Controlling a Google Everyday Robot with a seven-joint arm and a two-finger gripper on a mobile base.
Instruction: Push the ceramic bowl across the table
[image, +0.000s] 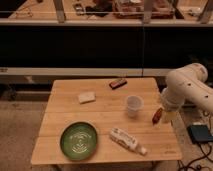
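The green ceramic bowl (79, 140) sits near the front left corner of the light wooden slatted table (100, 112). It is wide and shallow, with a pale pattern at its centre. My white arm (187, 90) hangs over the table's right edge. My gripper (164, 113) is at the arm's lower end by that edge, far to the right of the bowl and not touching it.
A translucent plastic cup (133, 105) stands right of centre. A white bottle (126, 140) lies near the front edge, right of the bowl. A pale sponge (86, 97) and a dark bar (118, 83) lie toward the back. A small orange-brown item (157, 116) is by the gripper.
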